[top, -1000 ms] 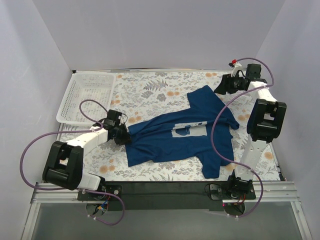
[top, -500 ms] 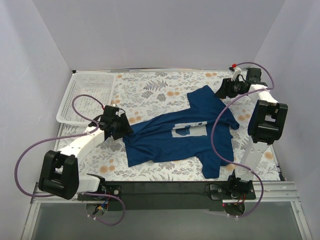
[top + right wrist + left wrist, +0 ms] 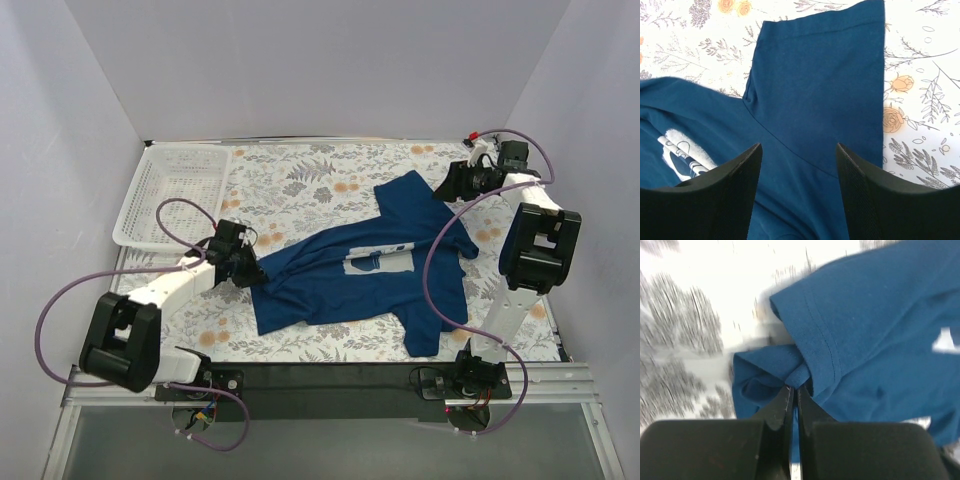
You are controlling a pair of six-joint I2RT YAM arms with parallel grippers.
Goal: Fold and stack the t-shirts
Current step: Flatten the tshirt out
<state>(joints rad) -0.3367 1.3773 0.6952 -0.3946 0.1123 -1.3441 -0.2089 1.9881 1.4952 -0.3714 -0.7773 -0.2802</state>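
A dark blue t-shirt (image 3: 370, 270) with a white chest print lies spread and rumpled on the floral cloth. My left gripper (image 3: 250, 271) is shut on a bunched fold of the t-shirt (image 3: 805, 370) at the shirt's left edge. In the left wrist view the fabric sits pinched between the closed fingertips (image 3: 794, 388). My right gripper (image 3: 447, 183) is open and hovers over the shirt's far right sleeve. In the right wrist view the sleeve (image 3: 820, 85) lies flat below the spread fingers (image 3: 730, 190), with nothing between them.
A white slatted basket (image 3: 170, 190) stands at the back left. The floral tablecloth (image 3: 300, 180) covers the table. White walls close in the left, back and right sides. A black rail (image 3: 330, 380) runs along the near edge.
My left gripper, holding the shirt's edge, swung back and left, then returned right and nearer, dragging the fold with it. My right gripper moved slightly nearer.
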